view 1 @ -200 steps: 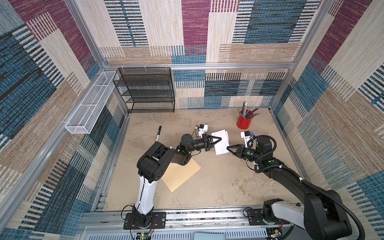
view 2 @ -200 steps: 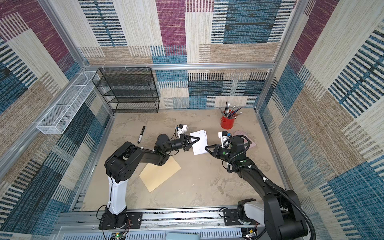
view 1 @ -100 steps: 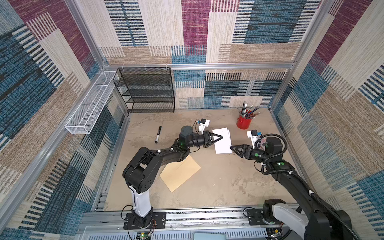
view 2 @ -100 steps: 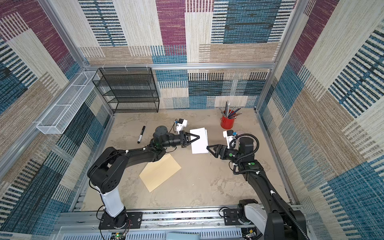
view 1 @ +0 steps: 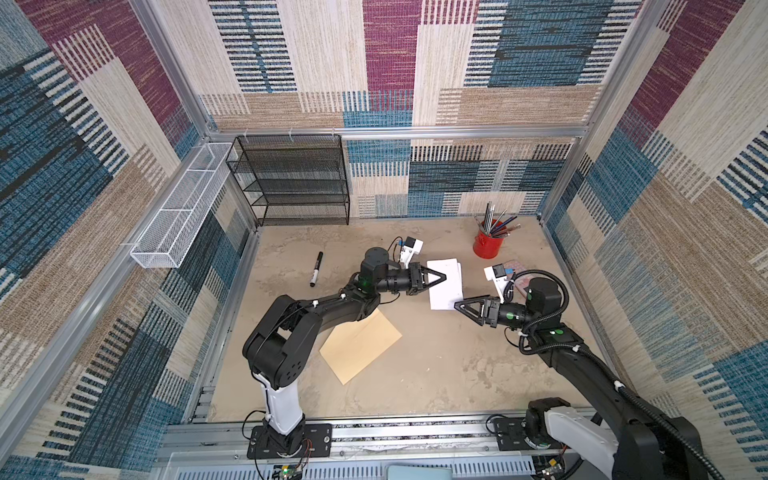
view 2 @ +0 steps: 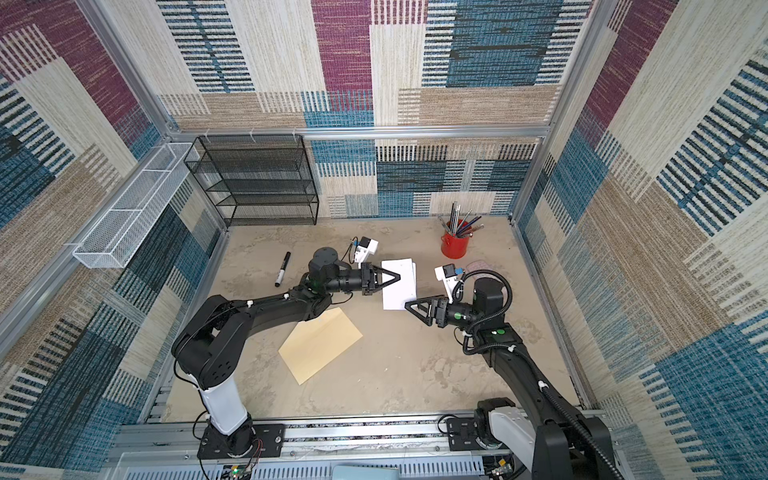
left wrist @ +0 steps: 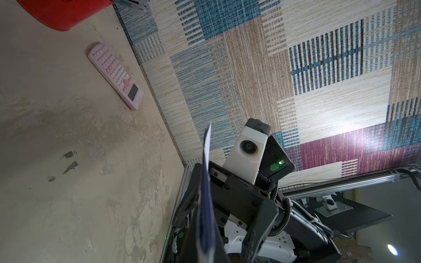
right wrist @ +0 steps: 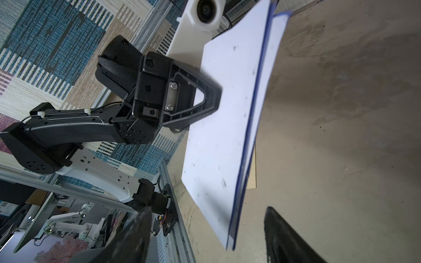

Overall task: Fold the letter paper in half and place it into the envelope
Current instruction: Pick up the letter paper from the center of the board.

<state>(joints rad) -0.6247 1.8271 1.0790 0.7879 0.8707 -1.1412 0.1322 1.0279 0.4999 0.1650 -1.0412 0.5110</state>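
The folded letter paper (view 1: 446,286) (view 2: 400,286) hangs above the table, white back outward, with a blue edge showing in the right wrist view (right wrist: 227,127). My left gripper (view 1: 443,277) (view 2: 397,277) (right wrist: 214,98) is shut on its left edge. In the left wrist view the sheet (left wrist: 206,205) runs edge-on out from between the jaws. My right gripper (view 1: 457,306) (view 2: 407,306) (right wrist: 209,239) is open at the paper's near corner, its fingers standing apart on either side without touching. The tan envelope (view 1: 360,347) (view 2: 320,345) lies flat on the table under the left forearm.
A red pen cup (view 1: 488,247) stands at the back right, with a pink calculator (left wrist: 116,75) on the table near it by the right wall. A black marker (view 1: 316,269) lies at the left. A black mesh shelf (view 1: 291,178) and white wire basket (view 1: 178,208) line the back left.
My right gripper has opened and let go of the paper's near corner. The left arm has stretched out, still holding the sheet at about the same spot.
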